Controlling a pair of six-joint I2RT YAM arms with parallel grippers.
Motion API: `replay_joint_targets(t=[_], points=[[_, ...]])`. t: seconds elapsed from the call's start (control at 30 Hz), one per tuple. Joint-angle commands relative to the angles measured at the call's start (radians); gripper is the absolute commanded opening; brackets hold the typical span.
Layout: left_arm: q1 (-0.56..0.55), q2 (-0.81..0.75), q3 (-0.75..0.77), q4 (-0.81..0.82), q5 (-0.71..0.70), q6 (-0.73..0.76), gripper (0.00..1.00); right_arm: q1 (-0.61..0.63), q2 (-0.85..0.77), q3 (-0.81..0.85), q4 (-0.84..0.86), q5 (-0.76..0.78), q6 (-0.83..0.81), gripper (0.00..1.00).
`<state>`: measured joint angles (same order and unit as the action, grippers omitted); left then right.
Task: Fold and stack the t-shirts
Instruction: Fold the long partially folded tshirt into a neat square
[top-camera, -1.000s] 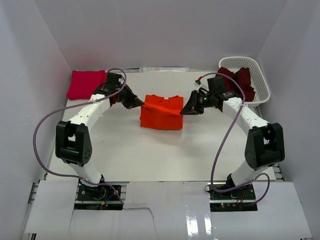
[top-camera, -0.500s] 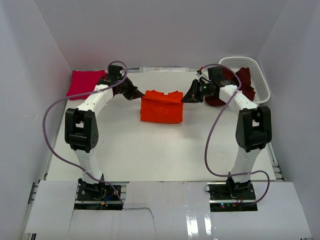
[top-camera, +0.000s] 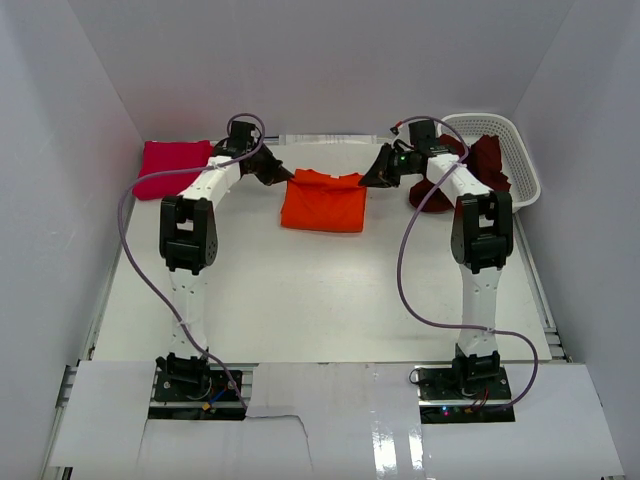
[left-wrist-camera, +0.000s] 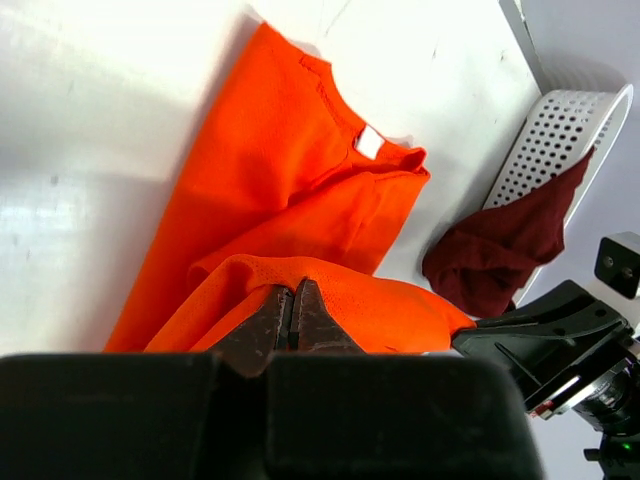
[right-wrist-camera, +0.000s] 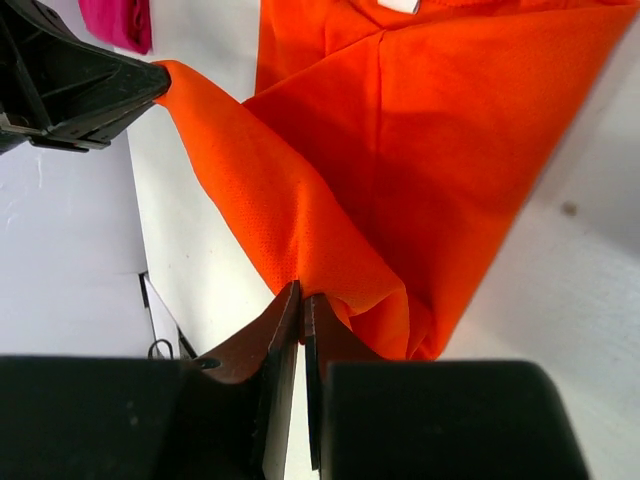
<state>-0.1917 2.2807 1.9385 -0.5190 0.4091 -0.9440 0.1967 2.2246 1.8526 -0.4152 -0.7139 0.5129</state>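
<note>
Orange t-shirt (top-camera: 322, 203) lies partly folded by the middle of the counter's (top-camera: 320, 290) far edge. Left pincer (top-camera: 287, 180) and right pincer (top-camera: 366, 182) are each clamped on a raised fold (the right seemingly lightly). Magenta t-shirt (top-camera: 170, 167): far-left corner.

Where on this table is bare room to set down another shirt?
The wide table patch from the orange t-shirt to the near edge is bare. The far strip is crowded: magenta t-shirt, left gripper, right gripper, maroon t-shirt, white basket.

White arm links (top-camera: 187, 300) join black joint housings (top-camera: 188, 235); purple cables (top-camera: 121, 222) loop alongside; left gripper (top-camera: 283, 179) and right gripper (top-camera: 368, 181) are black.
</note>
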Motion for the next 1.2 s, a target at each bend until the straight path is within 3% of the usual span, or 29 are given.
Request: replay_joint_targets(t=[0.0,0.23,0.43,0.63,0.83,1.17], points=[[0.006,0.039,0.111,0.024,0.011,0.001,0.0,-0.025,0.046,0.097,0.035,-0.032,0.025,0.11],[0.006,0.154,0.255,0.08,-0.001,0.005,0.0,-0.068,0.17,0.158,0.162,-0.082,0.099,0.12],[0.008,0.163,0.128,0.341,-0.007,-0.019,0.01,-0.095,0.251,0.123,0.458,-0.143,0.248,0.13],[0.009,0.284,0.212,0.257,0.0,-0.026,0.0,-0.092,0.337,0.18,0.423,-0.116,0.257,0.11],[-0.002,0.252,0.09,0.234,-0.007,-0.003,0.0,-0.056,0.317,0.132,0.319,-0.084,0.173,0.11],[-0.029,-0.101,-0.399,0.178,-0.073,0.07,0.0,-0.008,0.035,-0.24,0.182,-0.009,-0.011,0.1]])
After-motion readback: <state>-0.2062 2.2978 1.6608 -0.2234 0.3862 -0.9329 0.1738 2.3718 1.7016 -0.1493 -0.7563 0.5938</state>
